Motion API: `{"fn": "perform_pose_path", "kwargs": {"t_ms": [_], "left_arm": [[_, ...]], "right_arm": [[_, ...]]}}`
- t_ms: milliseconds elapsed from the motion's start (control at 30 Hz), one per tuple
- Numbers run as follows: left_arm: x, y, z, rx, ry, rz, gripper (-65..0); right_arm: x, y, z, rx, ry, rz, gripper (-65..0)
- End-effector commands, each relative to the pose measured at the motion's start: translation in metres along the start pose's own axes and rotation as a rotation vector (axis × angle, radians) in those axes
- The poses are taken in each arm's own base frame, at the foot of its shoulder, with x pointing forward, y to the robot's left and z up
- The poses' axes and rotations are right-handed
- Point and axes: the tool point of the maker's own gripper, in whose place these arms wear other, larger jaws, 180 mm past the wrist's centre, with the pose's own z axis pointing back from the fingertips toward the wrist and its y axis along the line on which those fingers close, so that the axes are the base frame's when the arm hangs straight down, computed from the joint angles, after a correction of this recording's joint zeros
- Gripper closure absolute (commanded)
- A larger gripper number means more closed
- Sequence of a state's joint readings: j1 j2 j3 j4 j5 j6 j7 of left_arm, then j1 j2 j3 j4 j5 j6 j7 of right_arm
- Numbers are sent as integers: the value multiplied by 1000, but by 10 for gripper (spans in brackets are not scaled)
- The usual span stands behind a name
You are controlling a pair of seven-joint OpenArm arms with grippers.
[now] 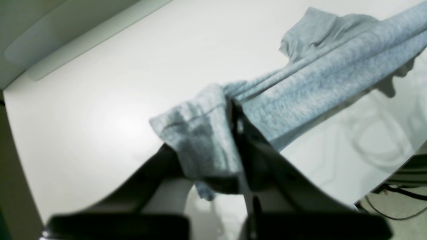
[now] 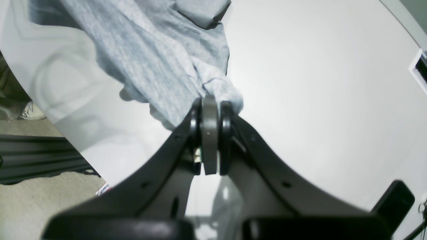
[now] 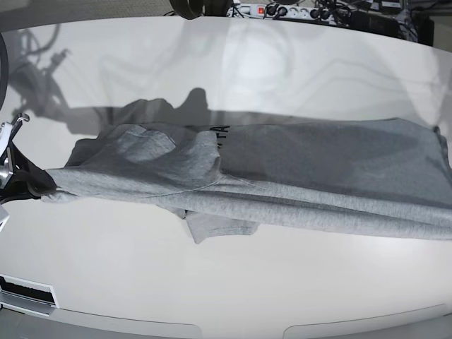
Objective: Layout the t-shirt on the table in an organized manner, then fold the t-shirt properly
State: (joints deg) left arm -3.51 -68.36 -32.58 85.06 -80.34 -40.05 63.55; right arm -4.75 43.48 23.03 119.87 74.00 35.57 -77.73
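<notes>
Base view: t-shirt [image 3: 296, 176] lettering [image 3: 220, 131] mostly hidden, unreadable

a power strip [image 3: 279, 10] and tangled cables [image 3: 339, 13] lie beyond the far edge.

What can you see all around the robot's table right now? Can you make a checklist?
Surface: white table, glossy, with reflections.
Job's things: grey t-shirt stretched sideways between the two grippers, bunched and creased, a sleeve flopped over near the middle, a bit of black lettering showing.
Clutter: nothing seen on the table besides the shirt.
Grippers: left gripper shut on a corner of the shirt; right gripper shut on another bunched edge.
Cables: power strip and tangled cords beyond the far edge; a black cable on the floor.
Surroundings: carpet beside the table.
</notes>
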Motion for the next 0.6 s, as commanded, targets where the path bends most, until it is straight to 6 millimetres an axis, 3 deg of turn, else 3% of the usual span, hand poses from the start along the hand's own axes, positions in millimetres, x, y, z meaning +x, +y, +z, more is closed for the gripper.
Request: {"fn": "perform_pose_path", "kwargs": {"t_ms": [0, 100, 167, 267, 367, 467, 567], "left_arm": [[29, 7, 13, 34, -90, -38, 0], [66, 21, 23, 120, -259, -117, 0], [96, 33, 40, 211, -326, -207, 0], [148, 55, 88, 389, -404, -256, 0], [184, 57, 133, 491, -433, -345, 0], [206, 51, 161, 536, -459, -394, 0], [207, 49, 164, 528, -448, -392, 0]], "right_arm": [[9, -13, 8, -54, -17, 39, 0], [45, -37, 19, -176, -149, 103, 0], [80, -65, 40, -311, -245, 124, 0], [129, -99, 89, -503, -337, 193, 0], [163, -109, 133, -609, -387, 289, 0], [182, -109, 161, -665, -412, 347, 0], [180, -108, 163, -659, -379, 363, 0]]}}
